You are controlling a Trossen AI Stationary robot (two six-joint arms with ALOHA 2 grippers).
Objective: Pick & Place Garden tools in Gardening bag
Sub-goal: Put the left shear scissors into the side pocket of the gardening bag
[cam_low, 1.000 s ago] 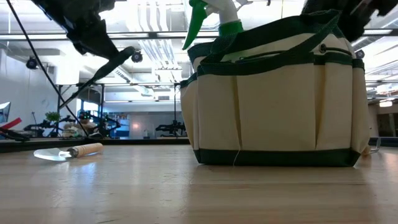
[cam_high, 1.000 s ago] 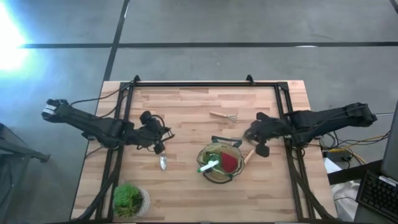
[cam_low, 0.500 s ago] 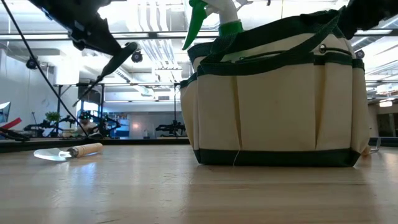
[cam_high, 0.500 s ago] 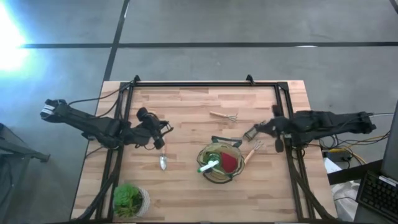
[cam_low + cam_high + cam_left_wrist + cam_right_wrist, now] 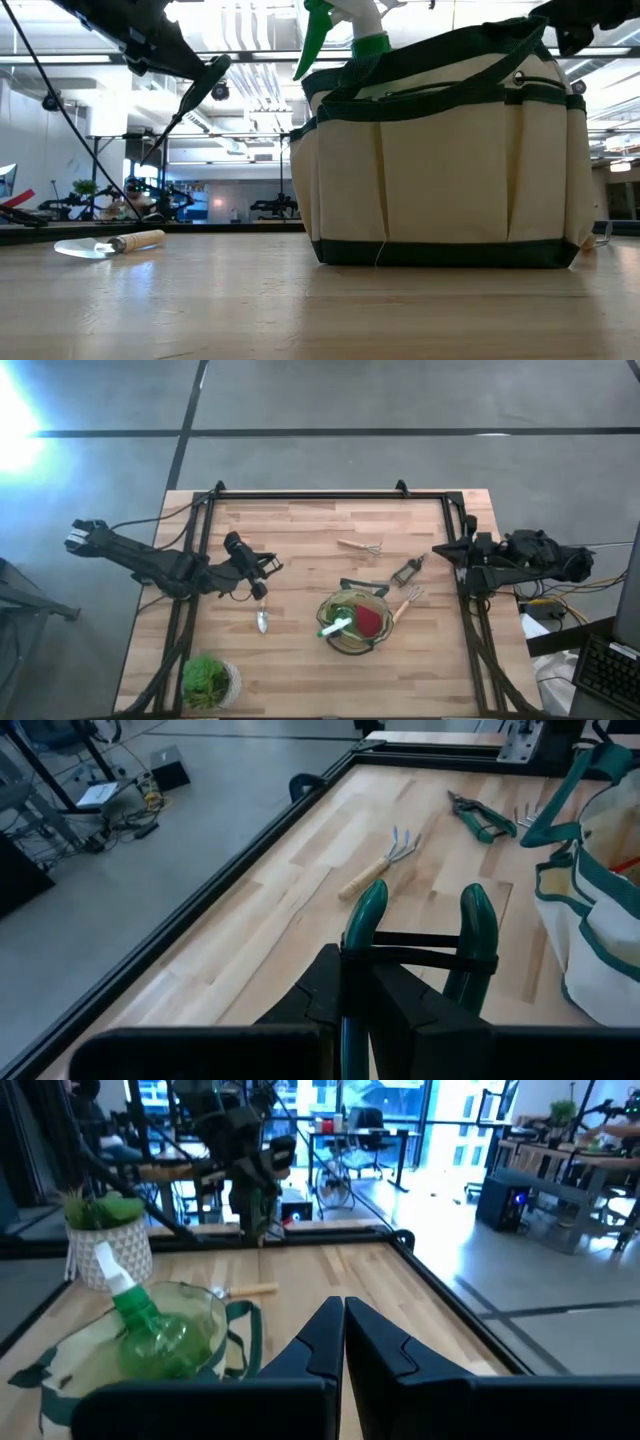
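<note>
— Where do your two grippers stand?

— Your left gripper (image 5: 263,572) hangs over the left half of the table (image 5: 300,520), jaws nearly closed on a green-handled tool (image 5: 366,920). One of its two green handles is clamped between the fingers, and a dark band joins the pair. Your right gripper (image 5: 441,550) sits at the table's right edge, jaws pressed together with nothing in them.

— And the gardening bag?

— The gardening bag (image 5: 450,170) stands upright near the front middle. The green spray bottle (image 5: 338,622) and a pink-red item (image 5: 371,622) are inside it.

— What lies loose on the table?

— The trowel (image 5: 262,620) lies flat, just in front of your left gripper. One rake fork (image 5: 362,546) lies behind the bag, well apart from it. The dark pruners (image 5: 406,571) lie between the bag and your right gripper. A second fork (image 5: 405,603) lies just beside the bag's right side. The potted plant (image 5: 205,680) stands at the front left corner.
</note>
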